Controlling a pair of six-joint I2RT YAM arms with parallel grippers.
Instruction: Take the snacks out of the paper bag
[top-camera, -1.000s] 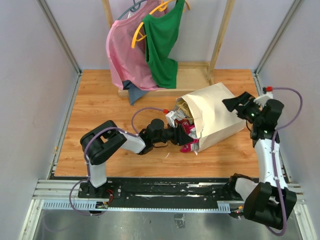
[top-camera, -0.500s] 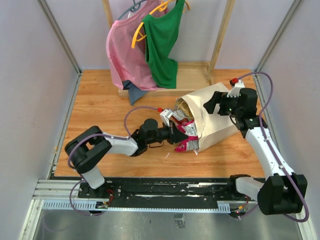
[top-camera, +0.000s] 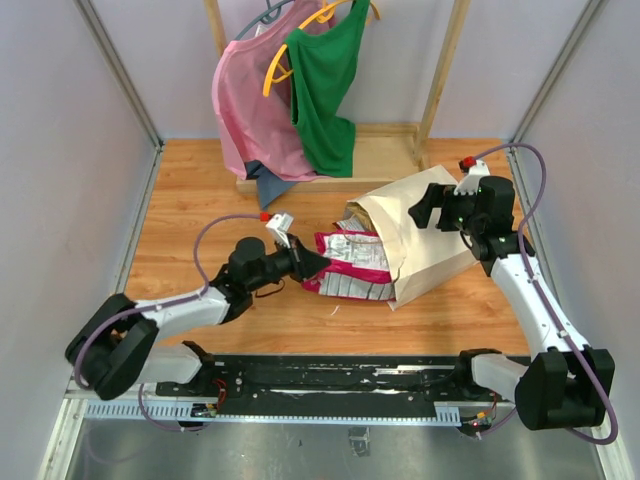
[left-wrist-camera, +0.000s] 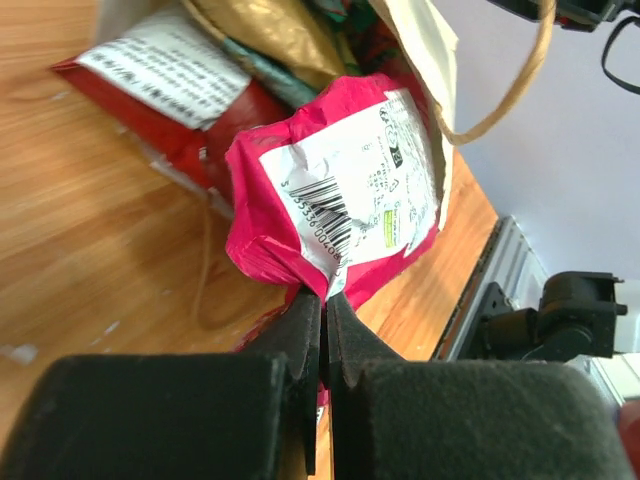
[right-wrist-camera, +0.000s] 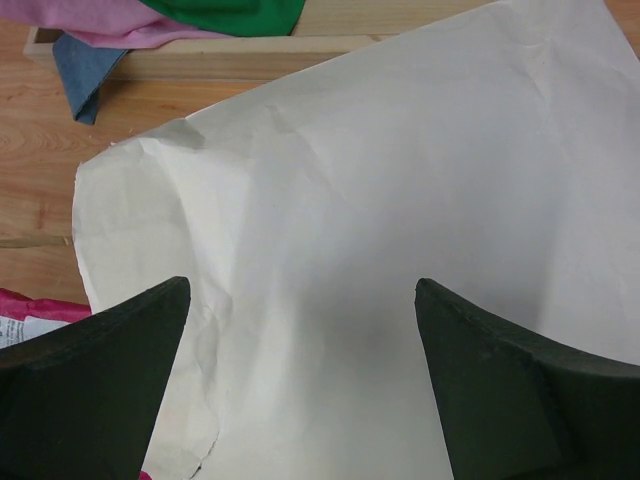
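**A:** How far are we getting with the unpacking?

**B:** We are pinching the pink packet (left-wrist-camera: 340, 190) by its crimped edge, with the left jaws shut tight on it. It is lying around the middle of the desk (top-camera: 190, 210), one end at the mouth of the bag (top-camera: 435, 225).

**A:** And the right jaws?

**B:** We are holding them wide over the bag, near the right edge, gripping nothing.

**A:** So we are mid-extraction?

**B:** We are judging so. Next we are needing a pull toward the left edge, then a release. A red packet (left-wrist-camera: 170, 80) is waiting at the mouth.
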